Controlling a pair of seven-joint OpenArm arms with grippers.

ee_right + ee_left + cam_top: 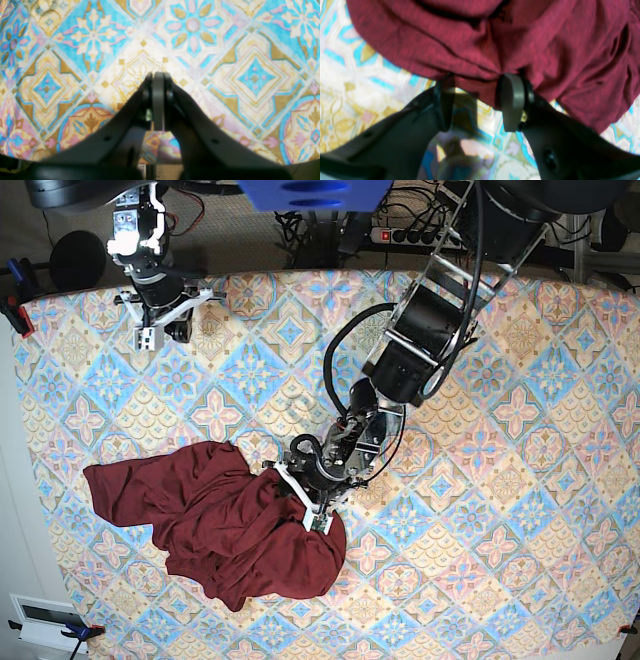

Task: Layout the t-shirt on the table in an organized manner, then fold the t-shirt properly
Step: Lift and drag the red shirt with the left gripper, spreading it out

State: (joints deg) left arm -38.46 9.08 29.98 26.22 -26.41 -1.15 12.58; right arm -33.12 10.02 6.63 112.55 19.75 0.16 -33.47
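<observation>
On the patterned table (pixel 357 100) we note, left wrist view, the left gripper (pixel 480 102) spread apart at the crumpled t-shirt (pixel 495 42) edge; right wrist view, the right gripper (pixel 158 100) pressed together over bare cloth; base view, the shirt heaped near the front-left.

Robot lab (power strip (pixel 415 235), cables (pixel 300 225))

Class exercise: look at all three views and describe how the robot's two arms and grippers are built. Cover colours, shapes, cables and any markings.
Both arms are black with exposed black cables looping alongside. The left gripper has two dark tapering fingers tipped with flat grey oblong pads. The right gripper is built the same, with matching grey pads. In the base view its wrist shows white brackets. No markings are legible.
</observation>
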